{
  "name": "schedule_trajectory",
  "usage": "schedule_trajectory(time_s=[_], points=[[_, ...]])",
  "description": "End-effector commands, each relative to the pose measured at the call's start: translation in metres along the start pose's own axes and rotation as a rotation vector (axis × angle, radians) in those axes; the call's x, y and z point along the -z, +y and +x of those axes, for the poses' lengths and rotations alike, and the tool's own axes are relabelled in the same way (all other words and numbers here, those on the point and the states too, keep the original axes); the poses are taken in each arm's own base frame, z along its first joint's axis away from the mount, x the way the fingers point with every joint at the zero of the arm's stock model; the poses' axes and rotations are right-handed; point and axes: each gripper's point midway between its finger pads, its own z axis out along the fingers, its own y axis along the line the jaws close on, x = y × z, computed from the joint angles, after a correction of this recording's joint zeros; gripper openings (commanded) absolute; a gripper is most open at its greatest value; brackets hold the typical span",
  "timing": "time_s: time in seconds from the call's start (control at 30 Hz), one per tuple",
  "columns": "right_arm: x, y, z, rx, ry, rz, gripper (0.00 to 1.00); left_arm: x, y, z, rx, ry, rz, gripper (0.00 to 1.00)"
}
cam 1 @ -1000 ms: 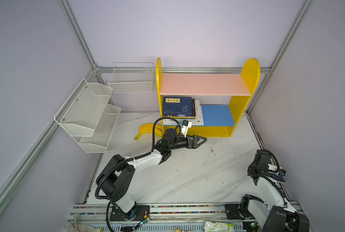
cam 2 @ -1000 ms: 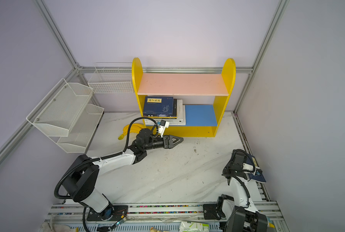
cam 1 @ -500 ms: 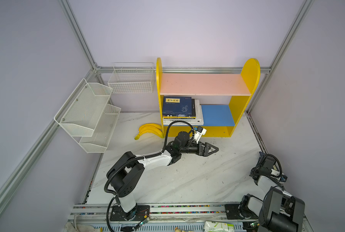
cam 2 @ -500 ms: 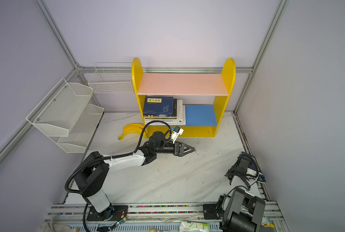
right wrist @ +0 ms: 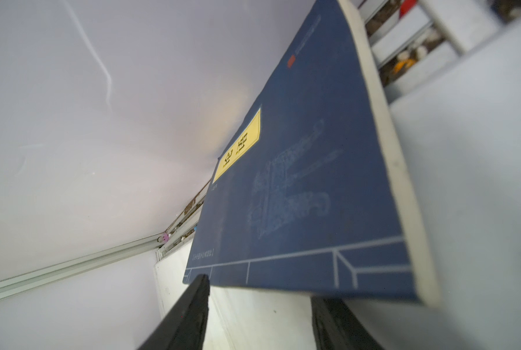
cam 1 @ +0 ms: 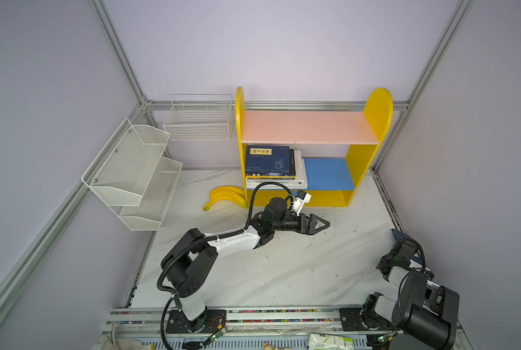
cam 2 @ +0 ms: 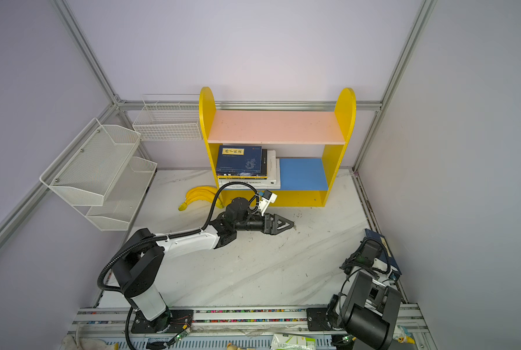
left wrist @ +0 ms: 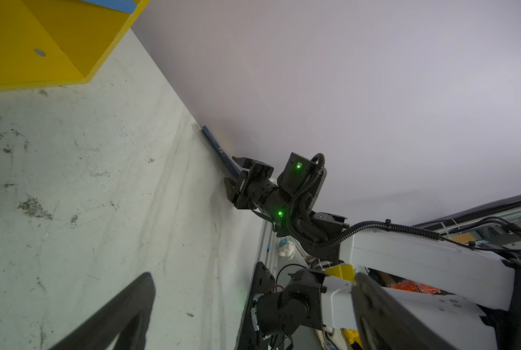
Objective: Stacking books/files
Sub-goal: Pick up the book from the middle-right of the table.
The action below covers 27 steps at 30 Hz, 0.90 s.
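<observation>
Navy book (right wrist: 298,181) propped along the side wall (left wrist: 374,91) | dead ahead of your right gripper (left wrist: 234,171), jaws apart astride its near edge | left gripper (cam 1: 324,224) wide open, well away mid-table

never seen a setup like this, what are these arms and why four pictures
Two robot arms stand on a rail at the near edge of the table, each ending in a two-fingered gripper. The two pictures of the whole scene come from one overhead camera pair; the other two come from a camera on each wrist. A yellow shelf holds a stack of books, with bananas beside it. The left gripper is open and empty over the table. The right gripper, by the wall, has its jaws apart at the edge of a navy book, not clamped yet.
</observation>
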Motion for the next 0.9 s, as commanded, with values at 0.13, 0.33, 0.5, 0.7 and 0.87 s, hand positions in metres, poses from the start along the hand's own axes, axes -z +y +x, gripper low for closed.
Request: schedule_trajectory(time_s=[0.13, 0.33, 0.5, 0.7, 0.87], points=[[-0.009, -0.004, -0.01, -0.098, -0.005, -0.003, 0.39, -0.003, -0.038, -0.04, -0.09, -0.082, 0.067, 1.0], [-0.008, -0.01, -0.013, -0.148, 0.005, -0.018, 0.21, -0.005, -0.032, -0.038, -0.071, -0.082, 0.057, 1.0], [-0.001, 0.0, -0.006, -0.196, 0.058, -0.066, 0.1, -0.004, -0.031, -0.037, -0.068, -0.084, 0.058, 1.0], [0.011, 0.034, 0.008, -0.168, 0.163, -0.152, 0.03, -0.001, -0.034, -0.038, -0.068, -0.101, 0.068, 1.0], [0.034, 0.067, 0.038, -0.062, 0.357, -0.238, 0.0, 0.003, -0.036, -0.039, -0.082, -0.112, 0.067, 1.0]])
